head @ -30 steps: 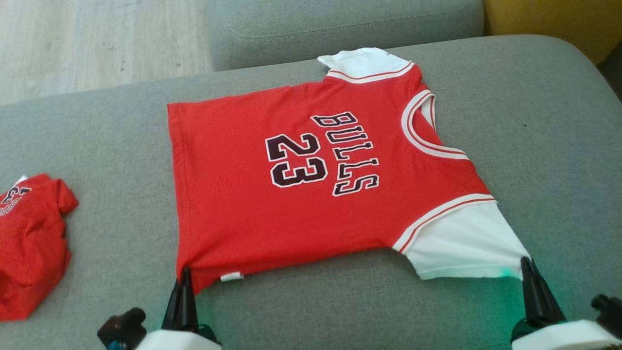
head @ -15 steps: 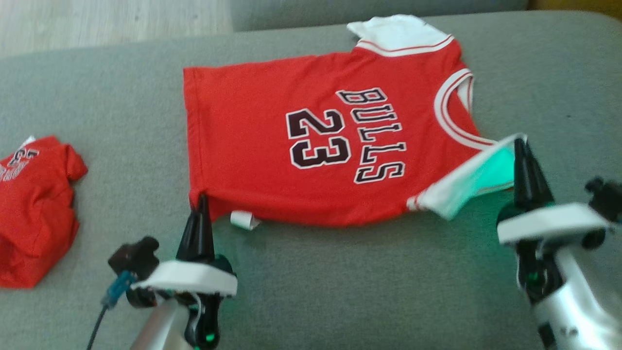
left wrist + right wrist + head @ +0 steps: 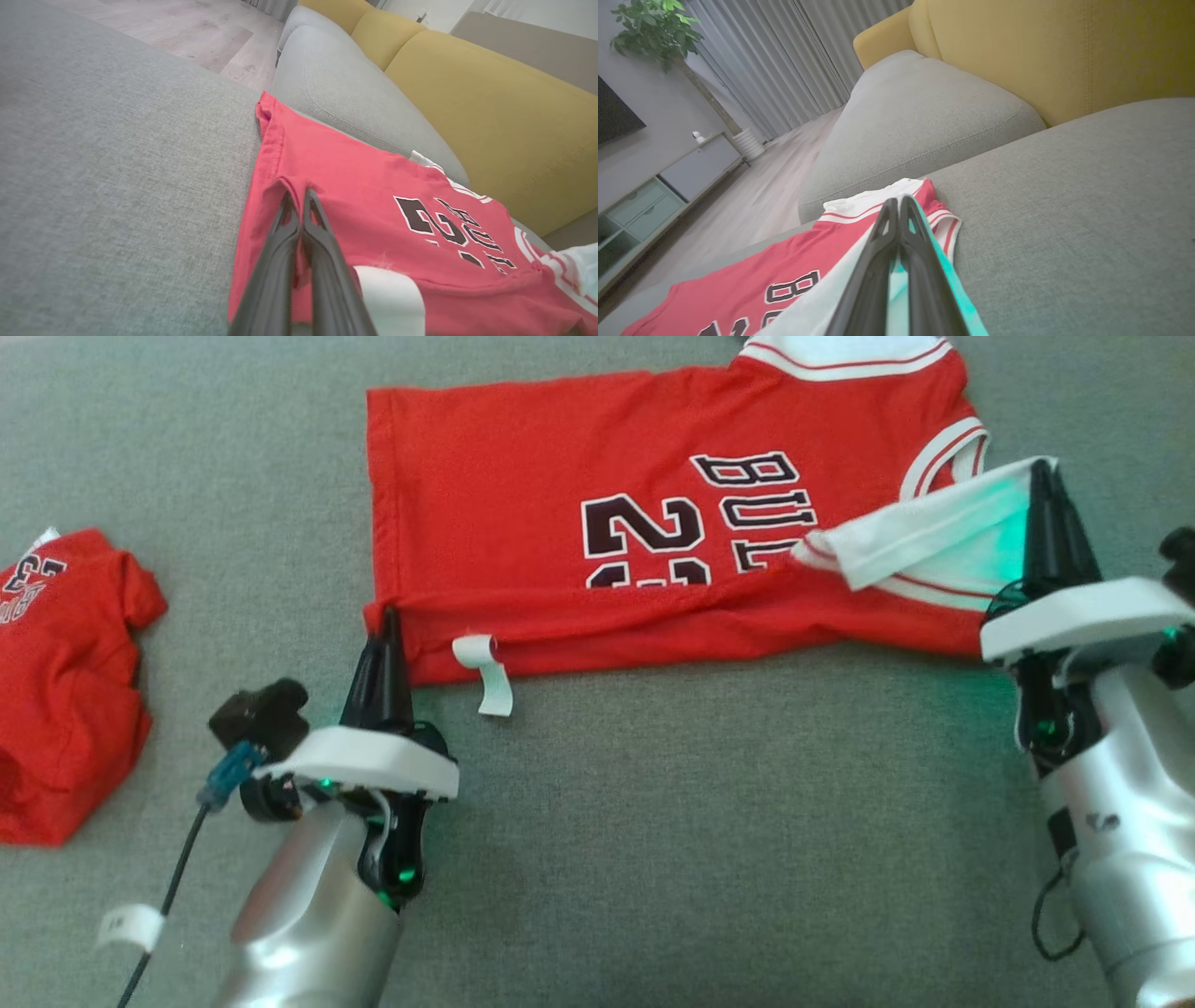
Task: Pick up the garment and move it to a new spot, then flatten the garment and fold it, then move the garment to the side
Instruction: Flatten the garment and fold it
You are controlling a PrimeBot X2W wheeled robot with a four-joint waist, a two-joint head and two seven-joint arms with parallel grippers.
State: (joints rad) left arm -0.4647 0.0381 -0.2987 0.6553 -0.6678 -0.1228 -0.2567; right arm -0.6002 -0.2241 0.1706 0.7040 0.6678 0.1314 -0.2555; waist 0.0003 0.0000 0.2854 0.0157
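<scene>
Folding seems underway: left pincer (image 3: pixel 386 621) clamps the Bulls jersey (image 3: pixel 523 457) at its hem, right pincer (image 3: pixel 1047 476) clamps its white sleeve (image 3: pixel 915 537); next, open both and leave the fold in place.

Soft, even daylight, faint shadows. A green glow tints the white sleeve (image 3: pixel 920 543) of the shirt (image 3: pixel 523 476), upper right. Slightly blurry.

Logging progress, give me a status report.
Left gripper shut on jersey hem corner. Right gripper shut on its white sleeve. Near edge doubled over the number. Second red garment at left, apart.
</scene>
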